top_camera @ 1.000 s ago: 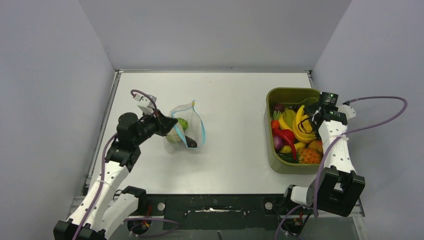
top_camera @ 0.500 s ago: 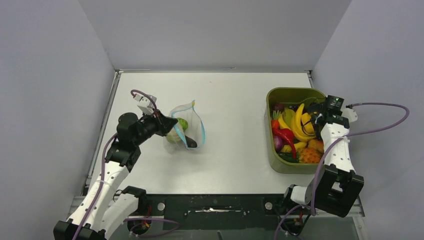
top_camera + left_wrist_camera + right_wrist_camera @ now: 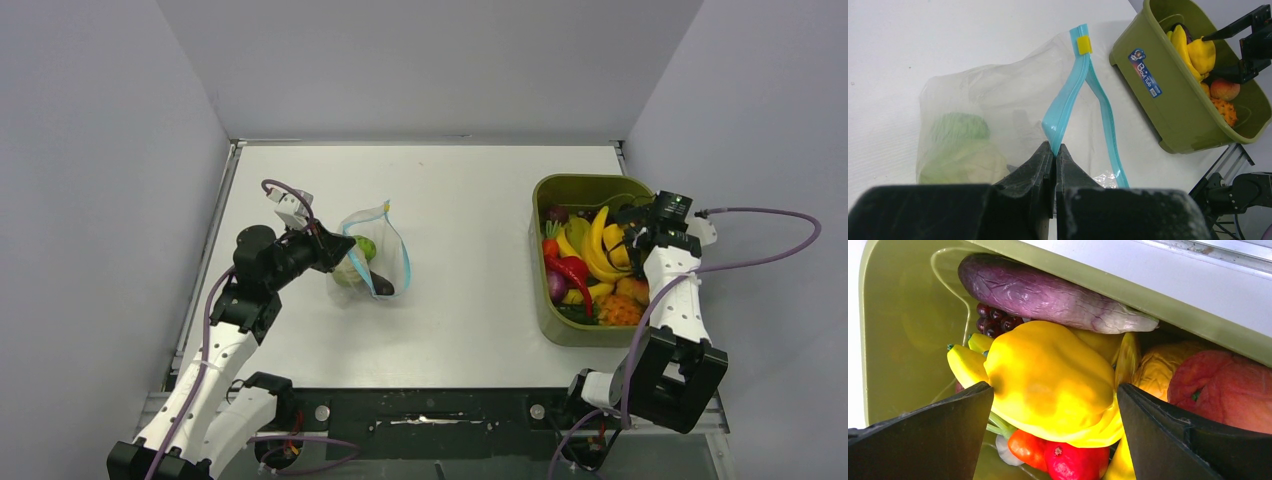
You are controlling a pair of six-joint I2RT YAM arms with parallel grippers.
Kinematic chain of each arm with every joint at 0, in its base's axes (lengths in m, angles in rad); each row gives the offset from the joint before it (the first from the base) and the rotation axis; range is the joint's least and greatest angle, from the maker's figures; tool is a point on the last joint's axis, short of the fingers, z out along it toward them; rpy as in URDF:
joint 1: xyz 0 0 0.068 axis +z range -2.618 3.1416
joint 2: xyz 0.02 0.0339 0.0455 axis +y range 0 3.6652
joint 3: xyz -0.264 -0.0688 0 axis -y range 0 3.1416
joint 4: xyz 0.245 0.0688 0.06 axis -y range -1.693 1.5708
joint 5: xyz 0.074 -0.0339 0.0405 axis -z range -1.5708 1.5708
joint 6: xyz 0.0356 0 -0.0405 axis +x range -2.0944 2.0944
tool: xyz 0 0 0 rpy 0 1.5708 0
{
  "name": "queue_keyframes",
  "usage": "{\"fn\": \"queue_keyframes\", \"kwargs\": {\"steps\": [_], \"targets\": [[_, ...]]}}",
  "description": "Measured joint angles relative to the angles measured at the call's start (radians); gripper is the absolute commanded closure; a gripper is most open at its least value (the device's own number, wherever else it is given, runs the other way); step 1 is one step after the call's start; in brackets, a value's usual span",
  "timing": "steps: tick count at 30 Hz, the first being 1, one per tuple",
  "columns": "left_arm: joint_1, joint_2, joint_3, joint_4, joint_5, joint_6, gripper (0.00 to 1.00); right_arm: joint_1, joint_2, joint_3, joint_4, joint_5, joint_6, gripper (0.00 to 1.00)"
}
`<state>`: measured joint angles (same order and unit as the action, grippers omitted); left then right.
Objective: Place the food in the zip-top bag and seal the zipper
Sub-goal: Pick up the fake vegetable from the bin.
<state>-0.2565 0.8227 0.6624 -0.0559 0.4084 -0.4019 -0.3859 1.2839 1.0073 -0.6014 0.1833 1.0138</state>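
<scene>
The clear zip-top bag (image 3: 365,262) lies left of centre on the table, its mouth held up and open. My left gripper (image 3: 335,253) is shut on the blue-teal zipper strip (image 3: 1068,97), which ends in a yellow tab (image 3: 1084,45). A green cabbage (image 3: 960,127) and a dark eggplant (image 3: 381,286) sit inside the bag. My right gripper (image 3: 628,232) is open inside the olive-green bin (image 3: 560,330), its fingers (image 3: 933,435) on either side of a yellow pepper (image 3: 1048,375). Whether they touch it I cannot tell.
The bin holds several toys: a purple eggplant (image 3: 1048,295) against the far wall, a peach (image 3: 1218,385), red peppers (image 3: 1073,460), bananas (image 3: 597,255). The bin also shows in the left wrist view (image 3: 1158,100). Grey walls enclose the table on three sides.
My right gripper has shifted a little to the right and to the front over the bin. The left gripper and the bag have not moved.
</scene>
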Motion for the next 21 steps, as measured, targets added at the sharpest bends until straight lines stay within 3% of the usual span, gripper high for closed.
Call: {"fn": "queue_keyframes", "kwargs": {"steps": [6, 11, 13, 17, 21], "targets": [[0.0, 0.0, 0.0, 0.0, 0.0, 0.0, 1.0, 0.0, 0.001, -0.007, 0.025, -0.002, 0.006, 0.01], [0.0, 0.0, 0.0, 0.0, 0.0, 0.0, 1.0, -0.001, 0.0, -0.017, 0.053, -0.003, 0.014, 0.18], [0.0, 0.0, 0.0, 0.0, 0.0, 0.0, 1.0, -0.002, -0.001, -0.024, 0.071, -0.005, 0.016, 0.21], [0.0, 0.0, 0.0, 0.0, 0.0, 0.0, 1.0, 0.0, -0.023, -0.042, 0.087, -0.005, 0.009, 0.19], [0.0, 0.0, 0.0, 0.0, 0.0, 0.0, 1.0, 0.023, -0.047, -0.043, 0.087, 0.016, -0.043, 0.03]]}}
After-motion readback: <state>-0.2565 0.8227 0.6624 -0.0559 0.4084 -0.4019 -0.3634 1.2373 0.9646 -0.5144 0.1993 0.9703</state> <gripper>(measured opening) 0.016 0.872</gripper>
